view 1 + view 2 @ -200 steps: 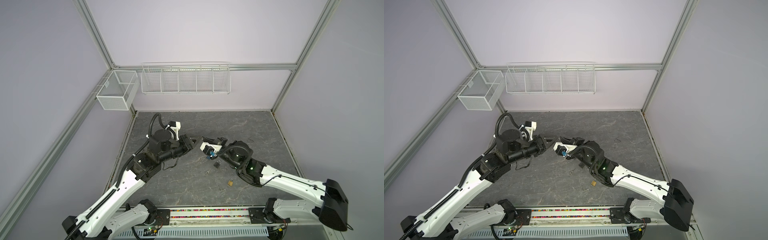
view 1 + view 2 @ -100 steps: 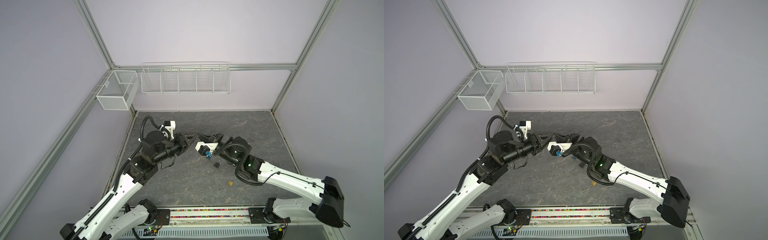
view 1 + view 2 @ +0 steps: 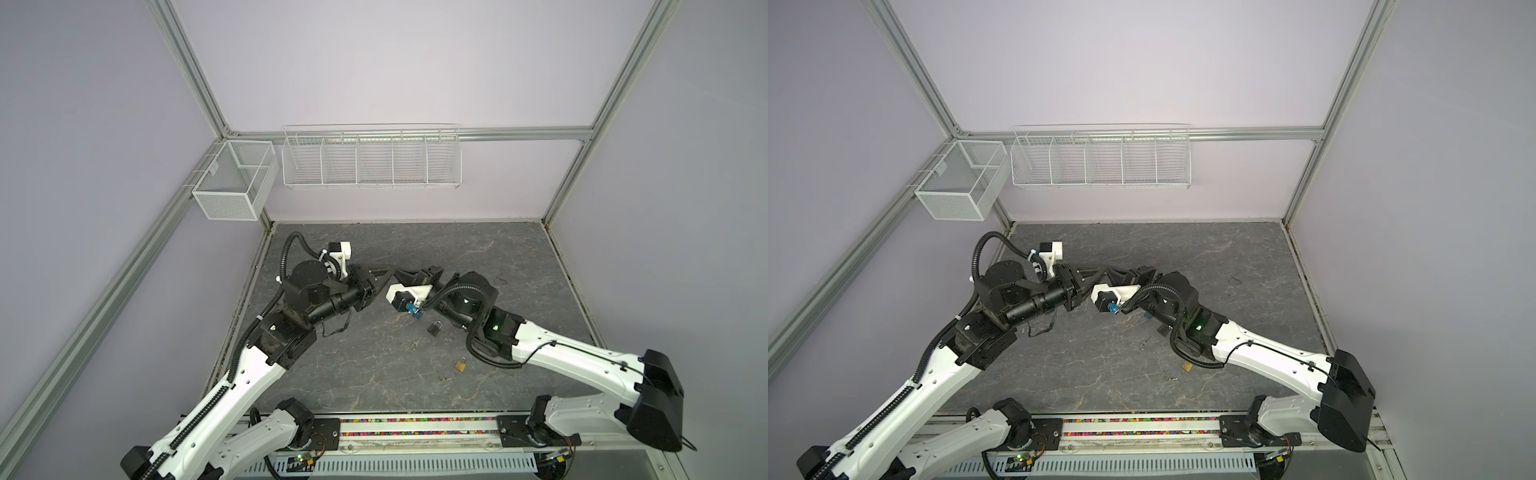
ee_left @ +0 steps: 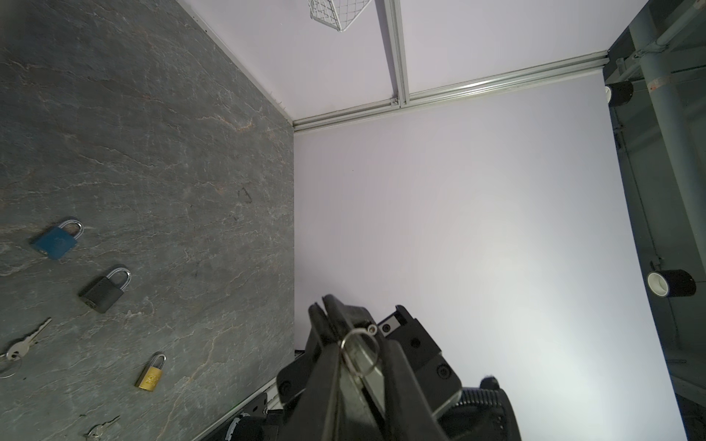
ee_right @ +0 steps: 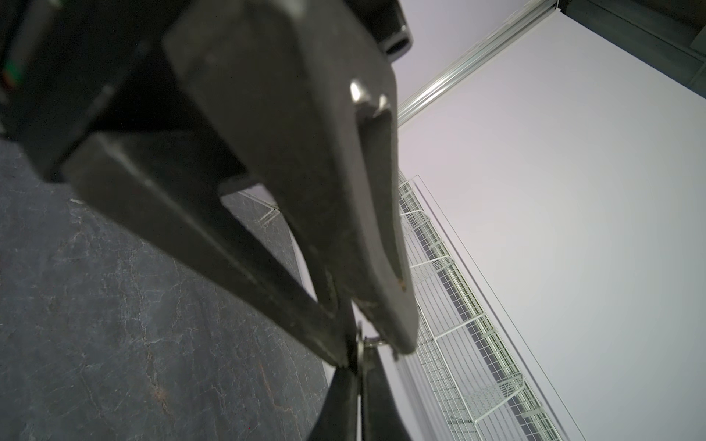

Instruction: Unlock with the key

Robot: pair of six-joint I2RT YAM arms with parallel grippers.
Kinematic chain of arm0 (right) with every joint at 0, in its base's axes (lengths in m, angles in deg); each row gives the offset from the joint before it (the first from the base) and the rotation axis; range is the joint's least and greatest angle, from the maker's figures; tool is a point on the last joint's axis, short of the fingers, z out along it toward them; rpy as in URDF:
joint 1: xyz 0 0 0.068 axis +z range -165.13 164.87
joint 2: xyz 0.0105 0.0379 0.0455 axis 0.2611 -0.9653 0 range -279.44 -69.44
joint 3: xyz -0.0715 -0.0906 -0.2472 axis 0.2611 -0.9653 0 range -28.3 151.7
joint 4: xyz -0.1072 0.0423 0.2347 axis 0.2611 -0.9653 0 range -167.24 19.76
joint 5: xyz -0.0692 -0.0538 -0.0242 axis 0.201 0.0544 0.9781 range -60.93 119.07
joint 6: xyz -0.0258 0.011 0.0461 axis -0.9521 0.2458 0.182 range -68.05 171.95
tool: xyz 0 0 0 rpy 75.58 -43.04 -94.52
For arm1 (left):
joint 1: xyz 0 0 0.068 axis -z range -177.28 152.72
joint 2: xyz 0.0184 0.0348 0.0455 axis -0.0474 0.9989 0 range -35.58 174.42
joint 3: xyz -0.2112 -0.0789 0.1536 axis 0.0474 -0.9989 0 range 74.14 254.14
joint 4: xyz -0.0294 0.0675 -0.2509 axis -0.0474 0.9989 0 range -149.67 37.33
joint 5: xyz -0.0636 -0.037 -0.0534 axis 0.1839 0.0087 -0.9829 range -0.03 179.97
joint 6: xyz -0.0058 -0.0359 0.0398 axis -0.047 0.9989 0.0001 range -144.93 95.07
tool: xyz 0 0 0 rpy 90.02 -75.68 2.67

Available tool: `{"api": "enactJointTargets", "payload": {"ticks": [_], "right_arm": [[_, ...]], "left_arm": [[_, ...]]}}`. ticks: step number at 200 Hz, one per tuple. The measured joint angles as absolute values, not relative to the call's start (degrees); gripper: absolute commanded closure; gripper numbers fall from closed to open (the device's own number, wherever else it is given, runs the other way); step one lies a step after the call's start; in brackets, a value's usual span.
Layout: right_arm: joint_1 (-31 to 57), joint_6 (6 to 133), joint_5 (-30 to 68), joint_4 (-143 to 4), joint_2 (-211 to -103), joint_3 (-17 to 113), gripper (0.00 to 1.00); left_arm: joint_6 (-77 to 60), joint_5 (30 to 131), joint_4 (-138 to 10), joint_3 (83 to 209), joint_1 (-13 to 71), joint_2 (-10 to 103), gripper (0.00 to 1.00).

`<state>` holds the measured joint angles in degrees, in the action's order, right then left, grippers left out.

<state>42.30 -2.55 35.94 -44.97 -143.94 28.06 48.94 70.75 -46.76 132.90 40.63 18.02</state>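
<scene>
My two grippers meet tip to tip in mid-air over the table's middle, in both top views. The right gripper (image 3: pixel 398 271) (image 5: pixel 360 366) is shut on a small silver key (image 5: pixel 360 341) whose split ring (image 4: pixel 359 353) sticks out past its tips. The left gripper (image 3: pixel 388 273) (image 4: pixel 357 343) faces it, with a finger (image 5: pixel 336 191) on each side of the ring, narrowly apart. Blue (image 4: pixel 57 240), black (image 4: pixel 103 292) (image 3: pixel 435 328) and brass (image 4: pixel 151 376) (image 3: pixel 460 364) padlocks lie shut on the table below.
Two spare keys (image 4: pixel 26 341) (image 4: pixel 101 427) lie on the dark stone table (image 3: pixel 478 249) near the padlocks. A wire rack (image 3: pixel 372 160) and a mesh basket (image 3: pixel 232 187) hang on the back and left walls. Aluminium frame posts edge the table.
Both grippers have drifted a little toward the back while staying tip to tip. The left jaws have narrowed around the key's ring. The right gripper has kept its hold.
</scene>
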Motion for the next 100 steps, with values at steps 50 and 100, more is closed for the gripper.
{"api": "enactJointTargets", "payload": {"ticks": [50, 100], "right_arm": [[42.2, -4.6, 37.7, -45.7, -144.3, 28.1, 0.94], [42.2, -5.6, 38.4, -45.6, -144.4, 28.1, 0.93]], "left_arm": [[49.4, 71.2, -45.7, 133.1, 40.6, 18.5, 0.91], [51.0, 72.0, -45.8, 132.9, 40.7, 18.6, 0.91]]}}
